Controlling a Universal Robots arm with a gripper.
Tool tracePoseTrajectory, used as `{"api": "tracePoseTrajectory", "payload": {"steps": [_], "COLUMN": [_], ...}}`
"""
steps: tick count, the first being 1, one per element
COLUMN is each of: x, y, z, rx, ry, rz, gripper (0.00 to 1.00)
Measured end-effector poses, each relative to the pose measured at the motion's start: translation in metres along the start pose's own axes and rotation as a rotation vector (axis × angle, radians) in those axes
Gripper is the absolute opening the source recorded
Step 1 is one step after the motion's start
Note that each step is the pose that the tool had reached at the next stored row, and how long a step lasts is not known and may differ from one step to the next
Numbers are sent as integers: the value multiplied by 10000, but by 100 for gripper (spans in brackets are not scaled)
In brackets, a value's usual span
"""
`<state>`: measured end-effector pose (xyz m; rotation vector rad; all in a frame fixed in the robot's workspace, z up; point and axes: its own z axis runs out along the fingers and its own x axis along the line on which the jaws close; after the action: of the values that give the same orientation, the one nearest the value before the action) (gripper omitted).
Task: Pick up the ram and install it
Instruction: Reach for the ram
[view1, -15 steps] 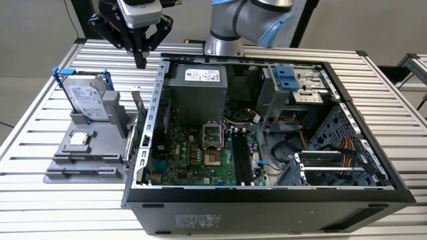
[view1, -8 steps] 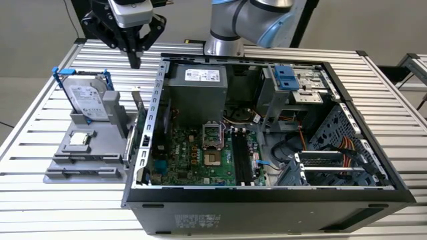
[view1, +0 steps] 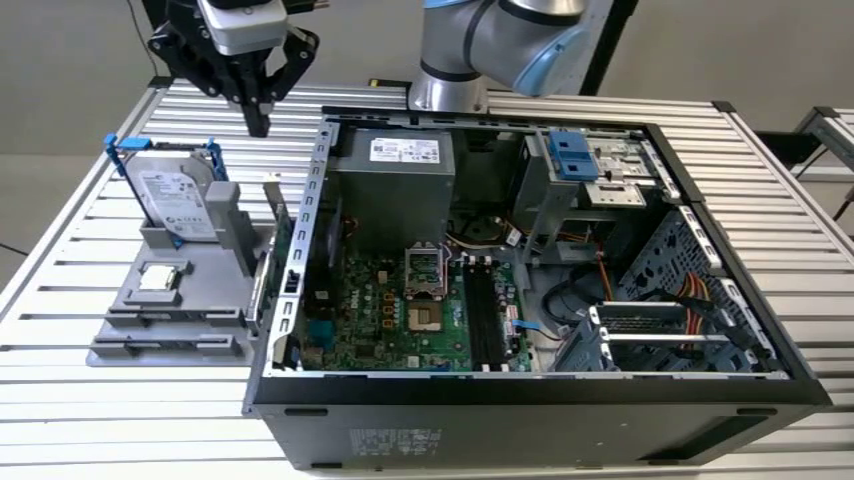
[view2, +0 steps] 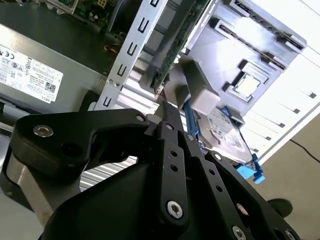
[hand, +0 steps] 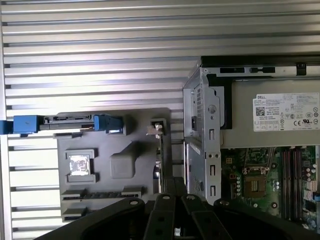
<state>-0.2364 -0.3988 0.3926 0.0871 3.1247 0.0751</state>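
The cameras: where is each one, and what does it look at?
Exterior view: off the arm, looking down into the open computer case; the arm and gripper show.
First wrist view: on the wrist, looking straight down past the gripper at the gray holder.
Second wrist view: on the wrist, slanting past the gripper toward the hard drive.
Shared: the ram shows in both wrist views.

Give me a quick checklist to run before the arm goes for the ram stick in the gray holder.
1. Ram standing on edge in the gray holder: ok.
2. Gripper empty: ok.
3. Jaws open for a grasp: not ok, they look shut.
4. Gripper in line with the ram in the first wrist view: ok, roughly.
5. Memory slots free: look empty, ok; latches cannot tell.
6. Hard drive apart from the ram: ok.
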Motion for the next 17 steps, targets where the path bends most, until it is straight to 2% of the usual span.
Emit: {"api": "tracePoseTrajectory", "payload": {"steps": [10, 17], "x": [104, 176], "y": [-6, -10], "z": [-2, -3], "rx": [2, 5], "ry": [24, 84], "rz": [-1, 2], "gripper": [0, 0]}}
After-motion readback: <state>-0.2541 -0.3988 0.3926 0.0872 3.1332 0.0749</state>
